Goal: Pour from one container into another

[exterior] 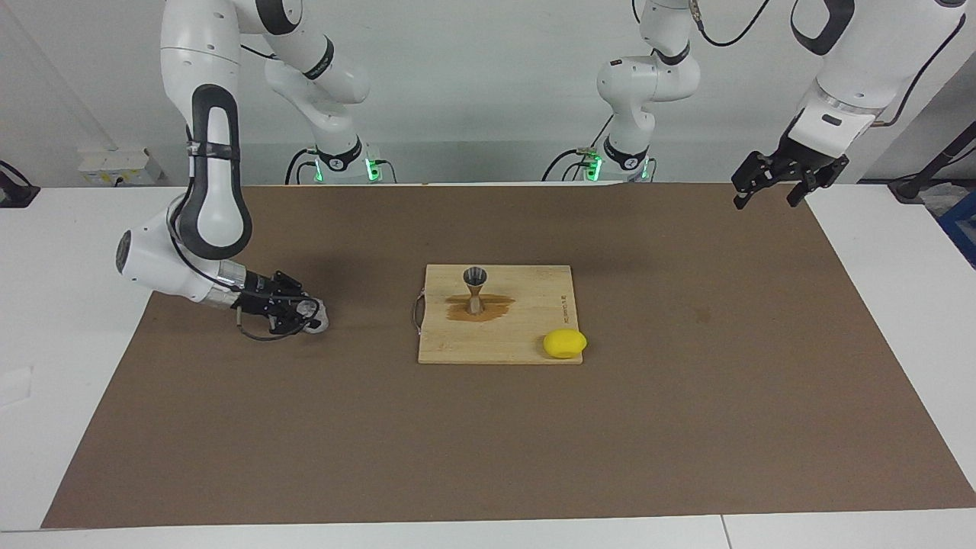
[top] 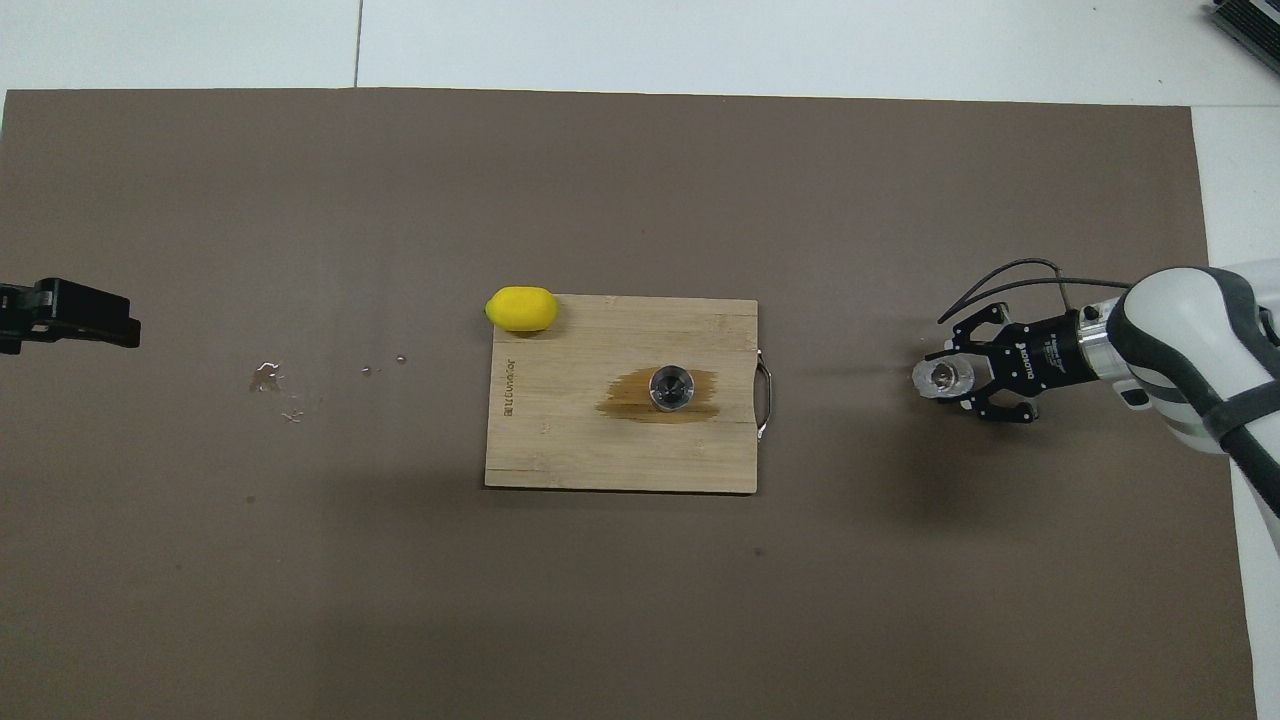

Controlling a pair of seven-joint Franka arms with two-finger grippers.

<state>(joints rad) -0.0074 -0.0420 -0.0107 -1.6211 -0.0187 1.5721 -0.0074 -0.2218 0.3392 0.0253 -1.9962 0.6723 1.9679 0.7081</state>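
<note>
Glass cup (exterior: 319, 317), small, short, clear and cylindrical, is sitting low on the brown-covered desk (exterior: 488, 427) between the fingers of the right pincer (exterior: 305, 314), which is pinching it. Well apart from that pincer, the silver hourglass metal jigger (exterior: 475, 288) is standing on a wet-stained wooden board (exterior: 526, 335), so it is risking sliding or tipping. Left pincer (exterior: 778, 183) is waiting, spread.

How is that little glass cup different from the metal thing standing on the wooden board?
The glass cup is clear and a short cylinder; the metal jigger is silver-grey and hourglass-shaped, pinched at the waist. The cup is on the brown mat toward the right arm's end, between the fingers of the right gripper; the jigger stands free on the cutting board, in a dark wet patch. Both are small, open-topped and upright.
</note>
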